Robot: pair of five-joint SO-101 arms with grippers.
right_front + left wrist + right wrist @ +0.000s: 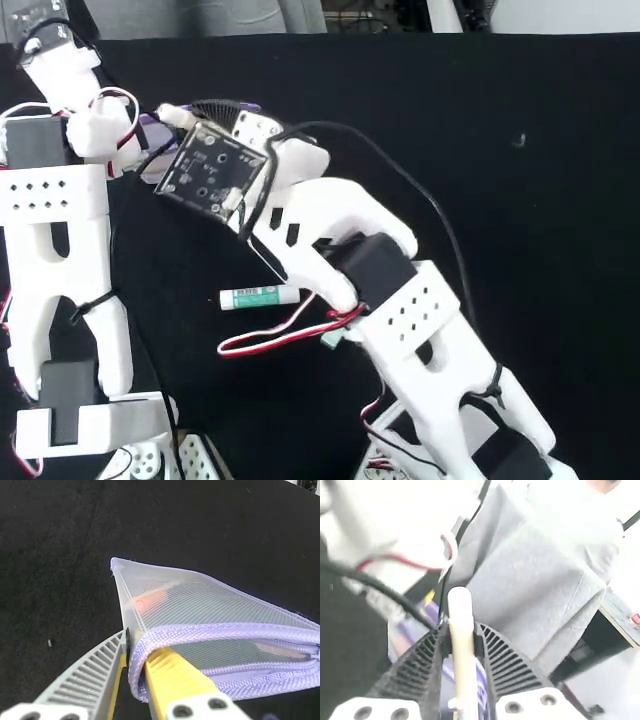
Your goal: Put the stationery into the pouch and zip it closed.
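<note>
The translucent pouch (200, 605) with a purple zip edge (225, 635) is held up above the black table, and an orange item (150, 600) shows through its wall. My left gripper (132, 645) is shut on the pouch's mouth edge at one end. My right gripper (462, 630) is shut on a cream-white stick (462, 650), held right over the purple pouch (434, 614). In the high view both grippers meet at the pouch (150, 130) at the back left, and the stick's tip (175, 114) pokes out there. A white and green tube (260, 296) lies loose mid-table.
The right arm (400, 300) crosses the table diagonally from the front right, with a red-and-white cable (270, 335) hanging beside the tube. The left arm (60, 220) stands along the left edge. The black tabletop (520, 180) stretches away to the right.
</note>
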